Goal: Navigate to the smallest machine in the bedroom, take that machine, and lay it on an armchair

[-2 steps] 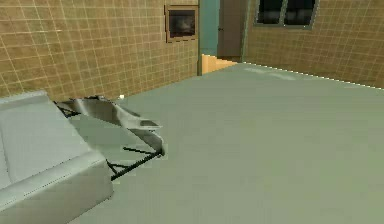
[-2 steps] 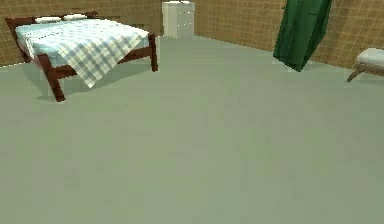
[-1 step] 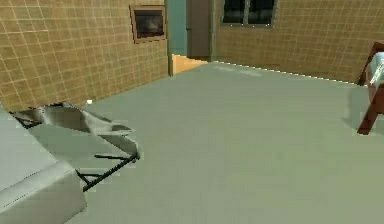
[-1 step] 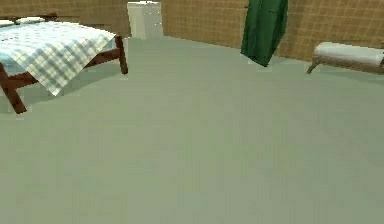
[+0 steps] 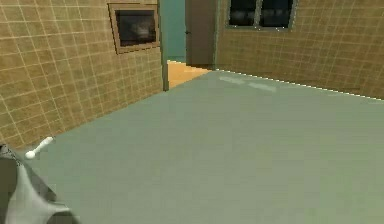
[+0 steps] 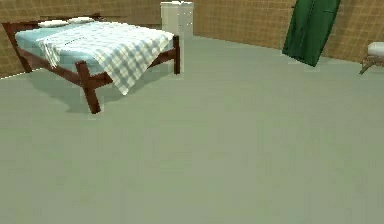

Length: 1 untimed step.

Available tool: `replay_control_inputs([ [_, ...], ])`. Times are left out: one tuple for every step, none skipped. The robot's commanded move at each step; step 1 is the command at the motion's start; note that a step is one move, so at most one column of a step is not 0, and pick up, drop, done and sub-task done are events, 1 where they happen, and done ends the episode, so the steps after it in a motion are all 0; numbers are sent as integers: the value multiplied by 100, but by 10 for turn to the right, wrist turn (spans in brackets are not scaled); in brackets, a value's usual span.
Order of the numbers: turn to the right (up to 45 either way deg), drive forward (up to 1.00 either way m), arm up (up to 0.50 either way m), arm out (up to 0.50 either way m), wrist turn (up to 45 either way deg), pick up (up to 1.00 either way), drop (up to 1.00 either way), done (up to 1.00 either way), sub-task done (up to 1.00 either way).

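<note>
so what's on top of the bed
On the bed lies a pale checked blanket that hangs over its side, with white pillows at the head. Whatever lies beneath the blanket is covered and cannot be seen.

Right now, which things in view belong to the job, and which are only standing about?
Perhaps the job's: pale legged thing at the arm side view's right edge, maybe the armchair; cannot tell.
Standing about: bed, white cabinet, green curtain, framed picture, window, doorway.
</note>
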Motion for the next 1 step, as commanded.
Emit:
replay_control_inputs([
  [0, 100, 0, 0, 0, 0, 0, 0, 0],
])
